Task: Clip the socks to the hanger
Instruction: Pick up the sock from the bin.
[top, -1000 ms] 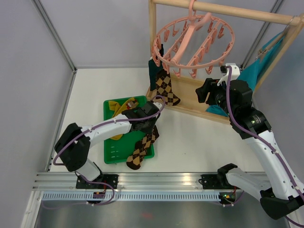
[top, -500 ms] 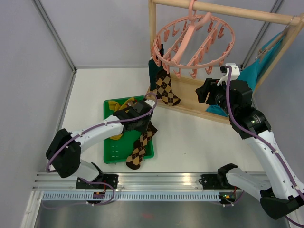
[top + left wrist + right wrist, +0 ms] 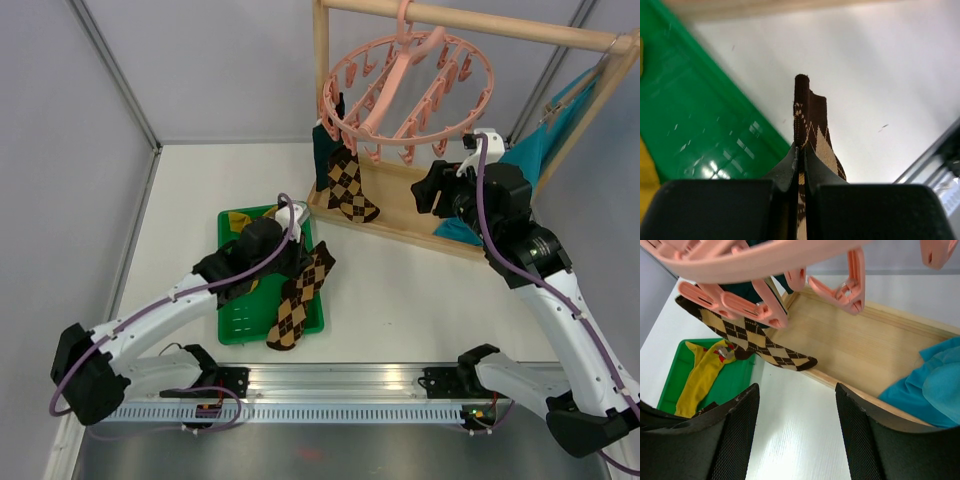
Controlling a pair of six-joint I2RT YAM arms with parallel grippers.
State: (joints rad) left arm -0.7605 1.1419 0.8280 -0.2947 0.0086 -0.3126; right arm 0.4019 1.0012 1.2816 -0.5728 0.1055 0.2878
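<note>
- Brown-tan argyle knit sock [image 3: 298, 300] is pinched at its dark cuff by the left gripper [image 3: 802, 150], whose jaws are pressed flat together on the fabric. The rest of the sock trails over the right edge of the green plastic tray [image 3: 232, 322].
- Right gripper [image 3: 796, 390] stands roughly half open and holds nothing, near the right rim of the round pink plastic hanger [image 3: 384, 95].
- A matching argyle sock [image 3: 348, 185] and a dark teal sock [image 3: 325, 150] hang clipped at the hanger's left rim.
- A mustard yellow sock [image 3: 702, 377] lies in the tray.
</note>
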